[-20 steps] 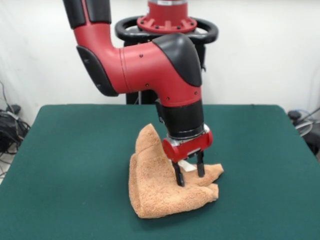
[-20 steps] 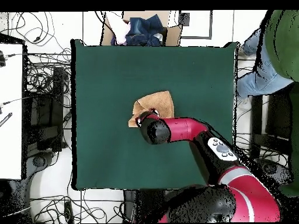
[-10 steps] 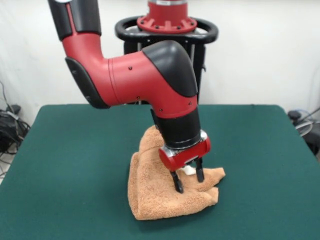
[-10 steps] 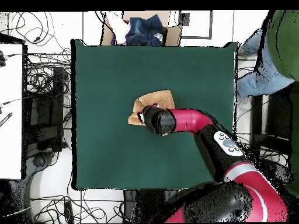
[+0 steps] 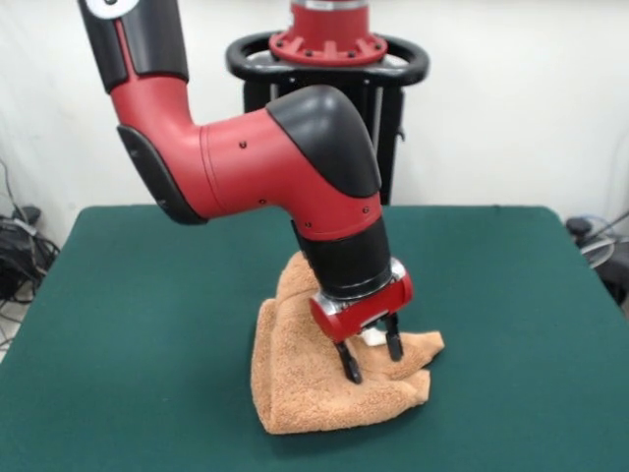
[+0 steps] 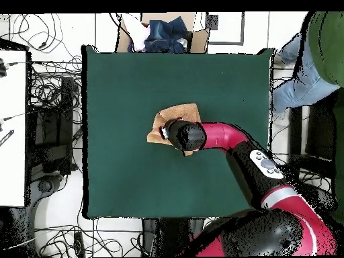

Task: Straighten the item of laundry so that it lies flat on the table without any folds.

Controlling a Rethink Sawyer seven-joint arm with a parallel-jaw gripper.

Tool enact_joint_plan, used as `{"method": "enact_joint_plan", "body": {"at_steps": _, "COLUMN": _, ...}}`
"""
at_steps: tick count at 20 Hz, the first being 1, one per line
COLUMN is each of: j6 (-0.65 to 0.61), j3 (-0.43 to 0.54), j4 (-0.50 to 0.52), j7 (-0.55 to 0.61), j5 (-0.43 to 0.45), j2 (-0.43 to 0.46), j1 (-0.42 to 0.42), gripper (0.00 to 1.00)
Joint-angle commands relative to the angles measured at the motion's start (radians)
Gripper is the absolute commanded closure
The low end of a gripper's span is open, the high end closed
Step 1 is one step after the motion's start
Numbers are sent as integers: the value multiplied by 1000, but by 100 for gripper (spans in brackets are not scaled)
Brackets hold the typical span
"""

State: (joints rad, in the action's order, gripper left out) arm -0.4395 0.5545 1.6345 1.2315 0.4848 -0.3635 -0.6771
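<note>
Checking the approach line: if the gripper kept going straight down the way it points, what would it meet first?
Most likely the towel: the gripper points down with open jaws right over its folded layers, seemingly already at the cloth.

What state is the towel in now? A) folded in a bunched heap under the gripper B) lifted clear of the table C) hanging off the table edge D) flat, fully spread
A: the towel sits folded and bunched on the table, with the open gripper at its top layers.

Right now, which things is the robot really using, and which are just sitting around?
Using:
- towel, bunched and folded
- hand, open over the towel
- green table

Just around:
- cardboard box of clothes past the table edge
- cables on the floor
- person standing beside the table
</note>
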Motion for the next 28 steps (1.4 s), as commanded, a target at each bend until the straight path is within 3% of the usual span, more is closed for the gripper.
{"method": "enact_joint_plan", "body": {"at_steps": 1, "j6": -20, "j3": 42, "j4": -122, "j7": -64, "j5": 46, "j2": 32, "j1": -18, "gripper": 0}}
{"method": "enact_joint_plan", "body": {"at_steps": 6, "j6": -20, "j3": 42, "j4": -90, "j7": -53, "j5": 48, "j2": -8, "j1": -30, "gripper": 0}}
{"method": "enact_joint_plan", "body": {"at_steps": 11, "j6": -100, "j3": 68, "j4": -123, "j7": -124, "j5": 38, "j2": -24, "j1": -49, "gripper": 0}}
{"method": "enact_joint_plan", "body": {"at_steps": 28, "j6": -185, "j3": 85, "j4": -135, "j7": -156, "j5": 43, "j2": -89, "j1": -74, "gripper": 0}}
